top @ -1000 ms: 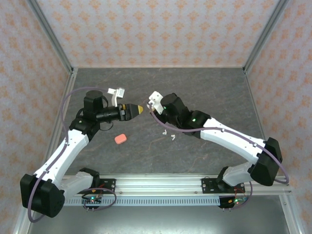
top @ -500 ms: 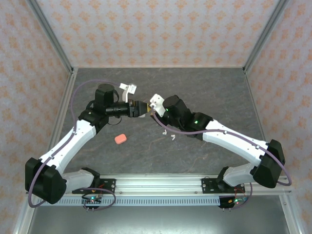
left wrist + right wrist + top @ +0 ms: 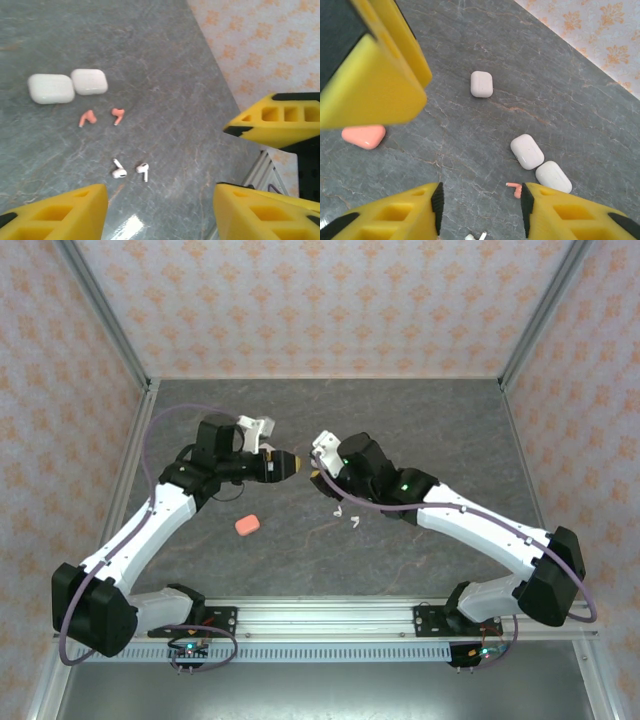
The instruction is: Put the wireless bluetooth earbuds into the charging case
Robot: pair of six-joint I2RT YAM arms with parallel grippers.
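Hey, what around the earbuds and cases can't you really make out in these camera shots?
- Right wrist view: the pink case is partly covered by the left claw.
- Right wrist view: a pink earbud is part-hidden behind the right claw.
- Right wrist view: the white earbuds are cut off by the bottom edge.
- Top view: the white earbuds are too small to tell how they lie.

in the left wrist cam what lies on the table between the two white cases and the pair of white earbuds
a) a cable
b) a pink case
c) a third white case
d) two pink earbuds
d: two pink earbuds lie loose on the table, a little apart from each other, with the white cases above them in the picture and the white earbuds below them.
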